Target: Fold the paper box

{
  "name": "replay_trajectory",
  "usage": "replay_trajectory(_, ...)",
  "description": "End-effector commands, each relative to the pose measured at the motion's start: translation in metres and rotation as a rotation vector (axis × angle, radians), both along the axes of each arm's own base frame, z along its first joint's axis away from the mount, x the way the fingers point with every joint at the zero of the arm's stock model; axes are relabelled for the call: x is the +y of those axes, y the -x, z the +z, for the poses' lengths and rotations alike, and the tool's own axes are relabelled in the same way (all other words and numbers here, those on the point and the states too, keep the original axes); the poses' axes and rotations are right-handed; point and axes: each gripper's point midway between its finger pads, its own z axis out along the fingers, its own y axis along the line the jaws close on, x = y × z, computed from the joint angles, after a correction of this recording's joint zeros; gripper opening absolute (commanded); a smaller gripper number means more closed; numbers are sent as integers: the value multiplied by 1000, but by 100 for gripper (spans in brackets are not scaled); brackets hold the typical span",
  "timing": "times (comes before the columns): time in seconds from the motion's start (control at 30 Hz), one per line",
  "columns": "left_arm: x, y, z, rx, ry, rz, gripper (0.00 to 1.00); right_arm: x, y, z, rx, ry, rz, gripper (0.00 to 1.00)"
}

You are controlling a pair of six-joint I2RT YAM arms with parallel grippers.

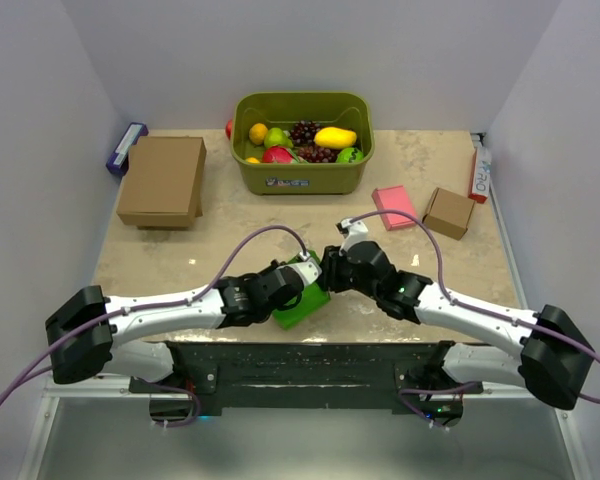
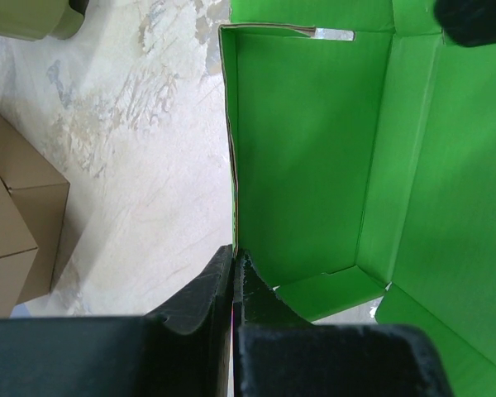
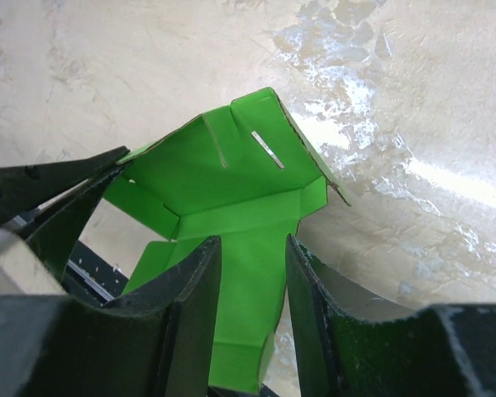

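Left end effector [image 2: 233, 255] clamps paper box [image 2: 314, 149]; right end effector [image 3: 250, 248] parted

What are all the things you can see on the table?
paper box: one, bright green, near middle, between the claws
basket: one, olive green, far middle
fruit: several, mixed colours, inside the basket
big box: one, brown, far left
small box: one, brown, right side
flat box: one, pink, beside the small box
table: one, beige marble, under everything
left claw: one, black, pinching a wall of the paper box
right claw: one, black, open over a green flap
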Motion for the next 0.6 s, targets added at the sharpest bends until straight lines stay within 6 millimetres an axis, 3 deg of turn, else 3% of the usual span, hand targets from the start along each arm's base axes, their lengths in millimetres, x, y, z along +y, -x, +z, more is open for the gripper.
replay_trajectory(0.0, -5, -4, 15, -61, 38, 8, 0, 11, -20, 13, -70, -43, 0, 39)
replay_trajectory(0.27, -7, -1, 19, -73, 51, -6, 0, 11, -34, -9, -72, -3, -38, 38)
replay_trajectory(0.57, -8, 1, 20, -78, 50, -9, 0, -5, -46, -41, -42, 105, -130, 38)
